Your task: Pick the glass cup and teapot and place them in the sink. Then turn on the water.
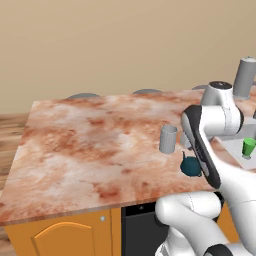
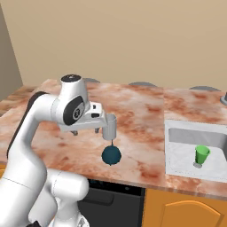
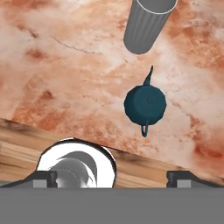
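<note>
The grey glass cup point(image 1: 168, 138) point(image 2: 110, 127) point(image 3: 146, 24) stands upright on the marble counter. Just in front of it sits the small dark teal teapot point(image 1: 190, 166) point(image 2: 111, 155) point(image 3: 145, 104), near the counter's front edge. My gripper point(image 2: 85, 131) point(image 3: 111, 178) hovers above the counter to the left of both and points down. It is open and holds nothing. In the hand view the teapot lies ahead of the fingertips point(image 3: 179, 177), apart from them. The sink point(image 1: 231, 146) point(image 2: 175, 153) is sunk into the counter on the right. The tall grey tap point(image 1: 244, 77) stands behind it; no water shows.
A small bright green cup point(image 1: 248, 147) point(image 2: 202, 156) stands in the sink basin. My own white arm crosses in front of the teapot in the left base view. The counter's front edge point(image 3: 131, 153) runs just under the hand, with wooden floor below. Orange cabinet fronts point(image 1: 60, 235) sit beneath the counter.
</note>
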Available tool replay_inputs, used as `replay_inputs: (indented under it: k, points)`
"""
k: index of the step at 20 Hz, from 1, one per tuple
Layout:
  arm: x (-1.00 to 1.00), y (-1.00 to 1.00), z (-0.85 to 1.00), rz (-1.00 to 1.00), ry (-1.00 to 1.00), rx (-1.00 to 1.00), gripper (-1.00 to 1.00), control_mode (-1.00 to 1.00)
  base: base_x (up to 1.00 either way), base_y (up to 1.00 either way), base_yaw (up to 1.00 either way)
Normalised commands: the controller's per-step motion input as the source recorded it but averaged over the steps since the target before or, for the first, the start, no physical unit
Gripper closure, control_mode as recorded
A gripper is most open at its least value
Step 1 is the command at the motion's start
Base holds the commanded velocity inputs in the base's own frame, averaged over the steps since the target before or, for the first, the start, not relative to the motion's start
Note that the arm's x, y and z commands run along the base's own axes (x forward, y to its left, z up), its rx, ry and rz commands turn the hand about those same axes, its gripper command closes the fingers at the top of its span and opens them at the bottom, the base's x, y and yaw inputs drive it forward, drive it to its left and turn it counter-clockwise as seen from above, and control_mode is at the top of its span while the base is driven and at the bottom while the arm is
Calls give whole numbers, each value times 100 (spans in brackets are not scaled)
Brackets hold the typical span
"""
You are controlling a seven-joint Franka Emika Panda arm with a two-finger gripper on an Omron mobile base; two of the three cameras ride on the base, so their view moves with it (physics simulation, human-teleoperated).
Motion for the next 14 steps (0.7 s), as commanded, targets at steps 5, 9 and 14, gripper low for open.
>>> replay_inputs:
  k: [5,9,14]
  points:
    - [0,-12,-29,1,-1,-1,-100,-100,0,0,0]
    - [0,-31,-39,0,0,0,-100,-100,0,0,0]
    - [10,-25,-22,0,1,0,-100,-100,0,0,0]
